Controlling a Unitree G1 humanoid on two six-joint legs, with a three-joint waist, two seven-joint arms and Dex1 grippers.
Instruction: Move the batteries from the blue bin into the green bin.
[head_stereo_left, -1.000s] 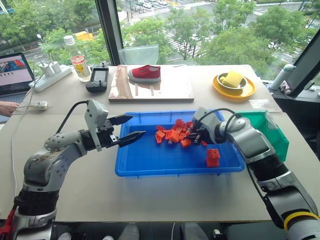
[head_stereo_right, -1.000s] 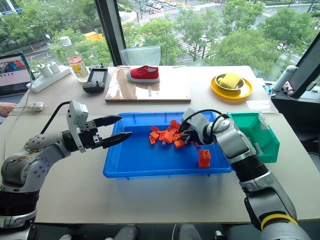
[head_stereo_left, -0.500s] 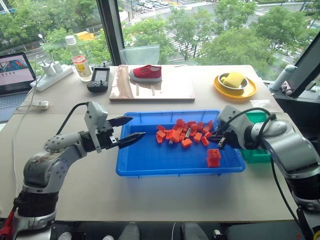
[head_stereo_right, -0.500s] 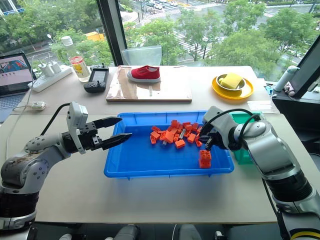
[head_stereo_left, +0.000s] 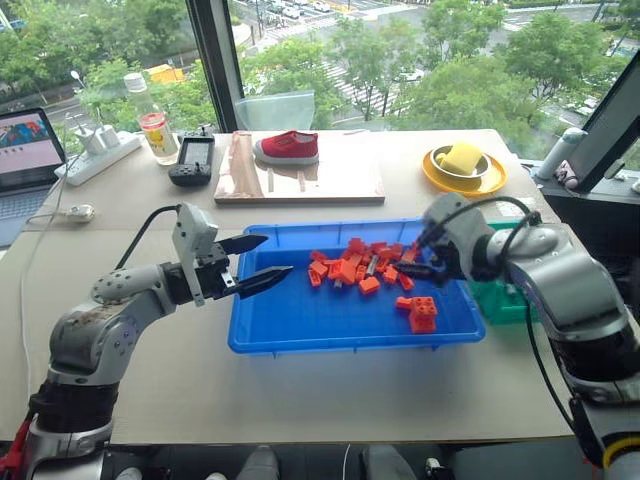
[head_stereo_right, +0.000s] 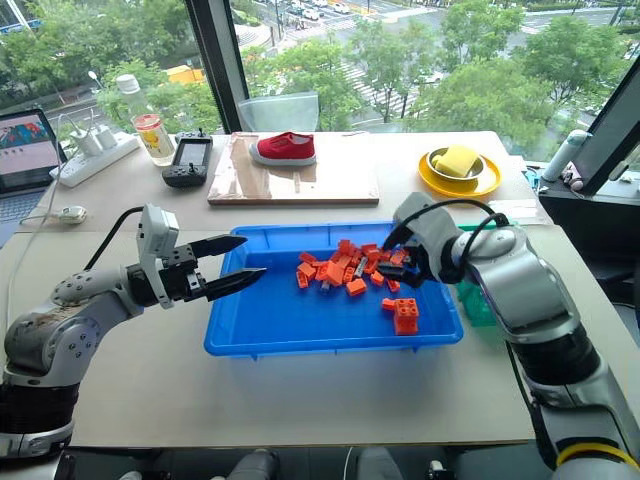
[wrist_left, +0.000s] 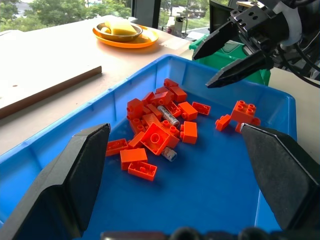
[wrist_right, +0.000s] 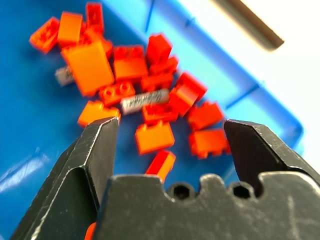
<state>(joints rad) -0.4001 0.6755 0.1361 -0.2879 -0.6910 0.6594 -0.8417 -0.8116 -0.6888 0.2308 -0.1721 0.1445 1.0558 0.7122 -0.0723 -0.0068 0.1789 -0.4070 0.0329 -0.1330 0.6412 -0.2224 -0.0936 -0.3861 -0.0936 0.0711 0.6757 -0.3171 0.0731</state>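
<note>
The right claw (wrist_left: 232, 55) hangs partly open and empty above the right end of the blue bin (head_stereo_left: 300, 320), over the heap of red blocks (head_stereo_left: 355, 268). The left claw (head_stereo_left: 258, 262) is spread open, holding nothing, level over the bin's left end. Two batteries (wrist_left: 168, 115) lie flat among the blocks, their long axes running roughly toward the bin's far rim; the print on their wrappers cannot be read. The green bin (head_stereo_left: 505, 298) stands just beside the blue bin's right wall.
</note>
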